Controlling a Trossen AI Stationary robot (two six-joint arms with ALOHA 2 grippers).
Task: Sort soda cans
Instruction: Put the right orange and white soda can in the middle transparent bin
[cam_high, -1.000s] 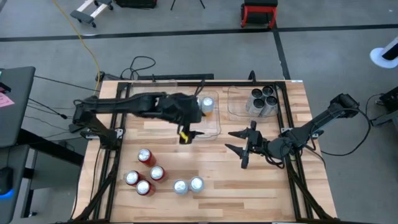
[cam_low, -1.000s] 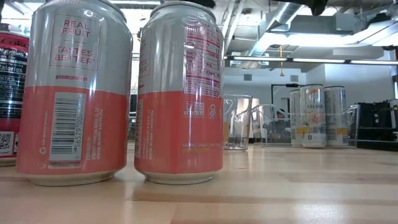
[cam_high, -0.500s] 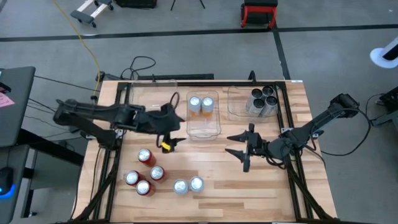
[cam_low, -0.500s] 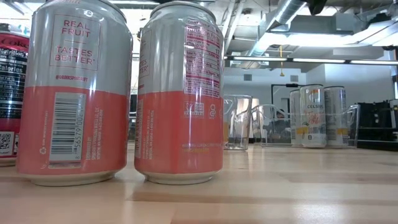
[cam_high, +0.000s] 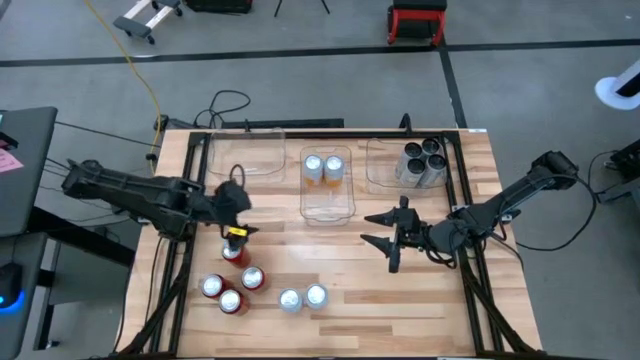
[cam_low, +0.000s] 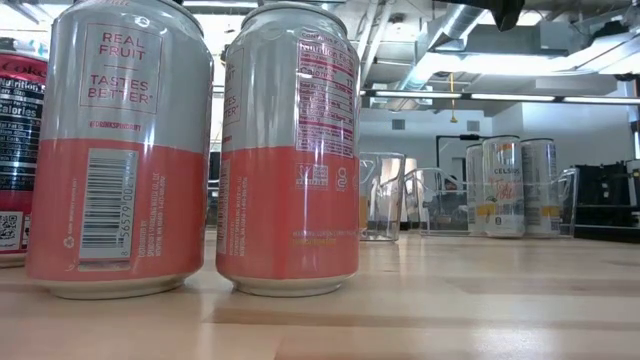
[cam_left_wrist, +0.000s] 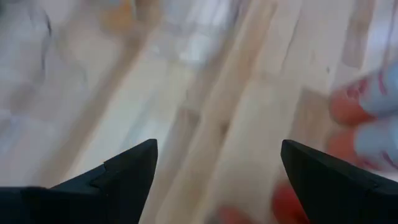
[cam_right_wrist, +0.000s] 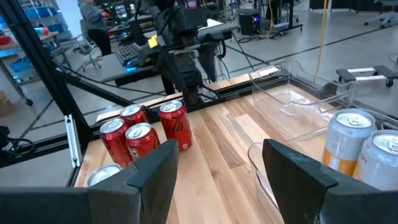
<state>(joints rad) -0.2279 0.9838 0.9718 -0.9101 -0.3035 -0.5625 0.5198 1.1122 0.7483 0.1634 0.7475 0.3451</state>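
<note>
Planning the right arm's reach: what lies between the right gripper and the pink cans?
High view: only bare table between the right gripper and the pink cans.

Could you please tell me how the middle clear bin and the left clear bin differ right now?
The middle bin holds two cans, standing upright at its far end; the left bin holds none. The middle bin is narrower and reaches farther toward the table's near side; the left bin is wider and shorter. Both are clear plastic and sit along the far edge of the wooden table.

A robotics lab: exposed ceiling ducts (cam_low: 470, 25), computer workstations (cam_right_wrist: 127, 53) behind.
</note>
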